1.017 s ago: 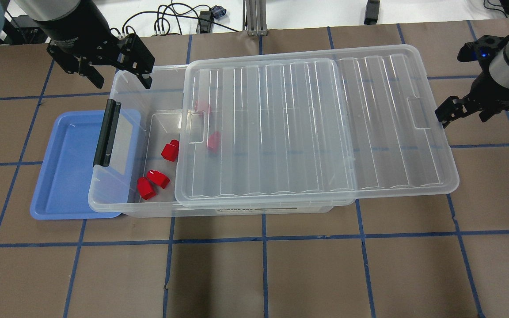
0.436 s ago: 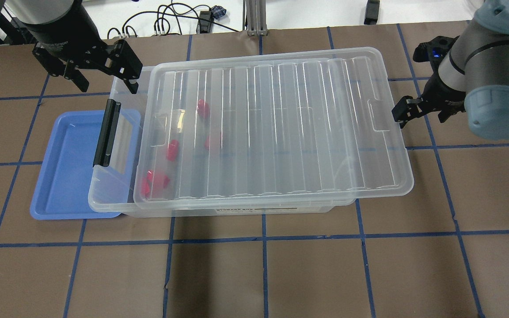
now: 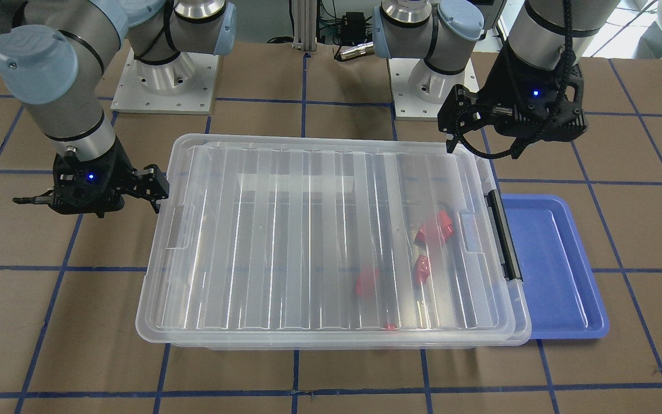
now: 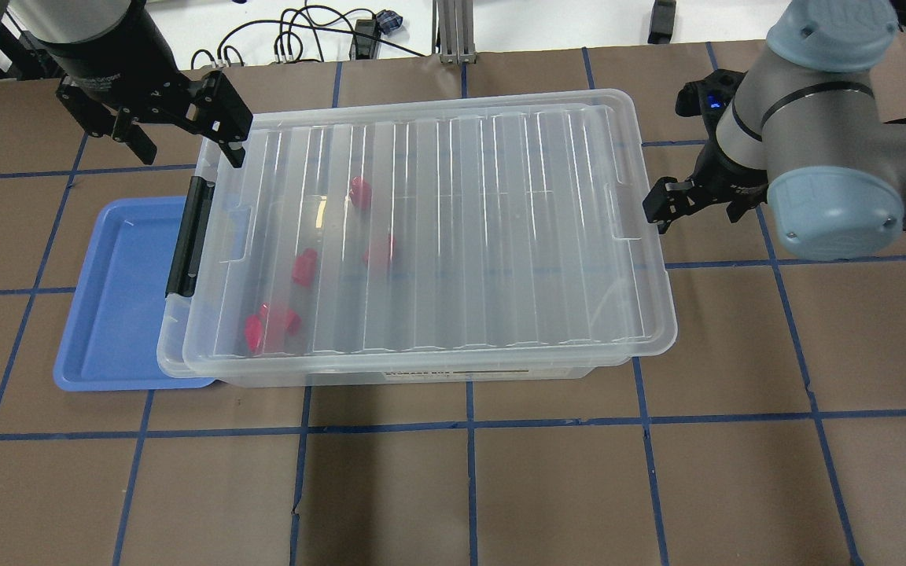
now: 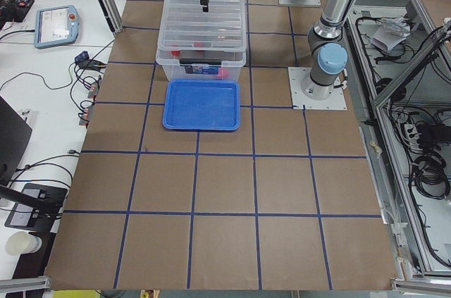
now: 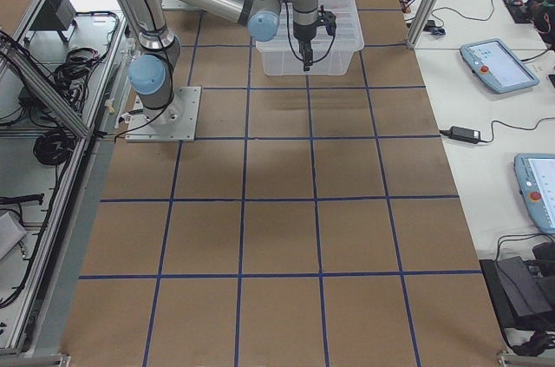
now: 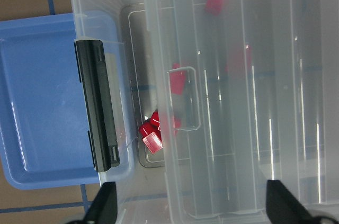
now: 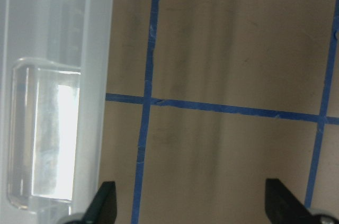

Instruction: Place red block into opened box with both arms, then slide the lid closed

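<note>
The clear box (image 4: 421, 374) lies mid-table with its black handle (image 4: 185, 236) at the left. The ribbed clear lid (image 4: 484, 236) covers nearly all of it, slightly skewed, leaving a narrow strip bare at the handle end. Several red blocks (image 4: 359, 191) (image 3: 434, 230) lie inside, seen through the lid. My left gripper (image 4: 189, 145) (image 3: 483, 146) hangs open and empty over the box's far left corner. My right gripper (image 4: 697, 208) (image 3: 92, 196) is open, one finger (image 4: 657, 206) against the lid's right short end.
A blue tray (image 4: 119, 299) lies beside the box's handle end. Cables and an aluminium post (image 4: 449, 31) sit beyond the far table edge. Brown table with blue tape lines (image 4: 469, 424) runs in front of the box.
The lid has slid left over the box and now covers the red blocks. My right gripper moved left along with the lid's end. The left gripper shifted slightly left.
</note>
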Motion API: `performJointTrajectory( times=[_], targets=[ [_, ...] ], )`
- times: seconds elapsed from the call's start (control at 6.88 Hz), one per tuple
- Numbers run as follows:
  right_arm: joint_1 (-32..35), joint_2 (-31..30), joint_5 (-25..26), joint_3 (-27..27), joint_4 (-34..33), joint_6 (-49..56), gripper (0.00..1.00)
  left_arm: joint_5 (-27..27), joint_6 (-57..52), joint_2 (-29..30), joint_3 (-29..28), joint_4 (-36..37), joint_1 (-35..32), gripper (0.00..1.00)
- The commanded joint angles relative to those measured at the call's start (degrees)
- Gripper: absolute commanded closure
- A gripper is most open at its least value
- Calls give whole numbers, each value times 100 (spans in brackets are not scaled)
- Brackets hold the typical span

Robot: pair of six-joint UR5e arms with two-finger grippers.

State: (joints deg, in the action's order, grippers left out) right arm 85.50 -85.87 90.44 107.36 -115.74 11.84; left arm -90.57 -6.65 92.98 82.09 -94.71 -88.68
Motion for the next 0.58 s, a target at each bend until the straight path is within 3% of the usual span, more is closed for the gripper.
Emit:
performJointTrajectory(
  times=[0.0,0.29,0.44],
  targets=[
    [29,-61,26,-353,365,19,0,4,15,1,0,-3,0,0],
    [255,-315,-70,-1667,2240,-24,0,4,189,1,0,-12,0,0],
    [422,-308,-61,-2162,2728,-77,0,4,234,9,-18,-47,0,0]
  ],
)
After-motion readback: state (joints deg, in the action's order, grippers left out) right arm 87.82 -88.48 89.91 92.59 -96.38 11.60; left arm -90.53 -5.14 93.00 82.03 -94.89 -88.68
